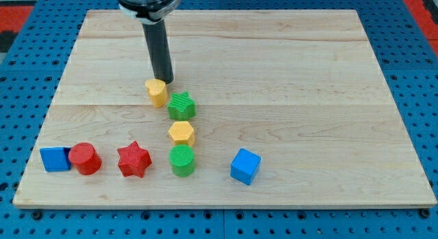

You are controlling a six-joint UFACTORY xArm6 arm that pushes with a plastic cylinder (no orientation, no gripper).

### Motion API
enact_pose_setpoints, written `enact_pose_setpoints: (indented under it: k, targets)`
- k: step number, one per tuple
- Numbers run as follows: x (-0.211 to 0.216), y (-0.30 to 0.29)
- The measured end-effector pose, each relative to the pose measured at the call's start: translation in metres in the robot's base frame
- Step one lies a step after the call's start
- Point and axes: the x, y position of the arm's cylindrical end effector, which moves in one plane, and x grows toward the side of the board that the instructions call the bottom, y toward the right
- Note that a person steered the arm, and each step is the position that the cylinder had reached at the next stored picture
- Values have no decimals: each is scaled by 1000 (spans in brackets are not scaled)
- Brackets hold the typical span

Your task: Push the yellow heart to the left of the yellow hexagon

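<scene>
Tip, bare rod gripping nothing, touching far-right edge of yellow heart, which sits behind and slightly left of yellow hexagon with green star just right; risk: off-centre push may spin heart into star, nudging hexagon.

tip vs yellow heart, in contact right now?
Cannot tell. In the camera view, my tip ends right at the yellow heart's upper right edge with no visible gap, but overlap from this angle doesn't prove contact.
</scene>
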Motion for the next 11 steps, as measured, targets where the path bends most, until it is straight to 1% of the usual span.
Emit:
enact_pose_setpoints:
  k: [1,2,3,4,5,6,7,8,9,10,11]
  targets:
    - [7,-10]
    - [-9,18]
    - [13,119]
    - [105,207]
    - [178,258]
    - [217,250]
    - [222,246]
    - [199,246]
    - [187,246]
    - [187,263]
    - [151,268]
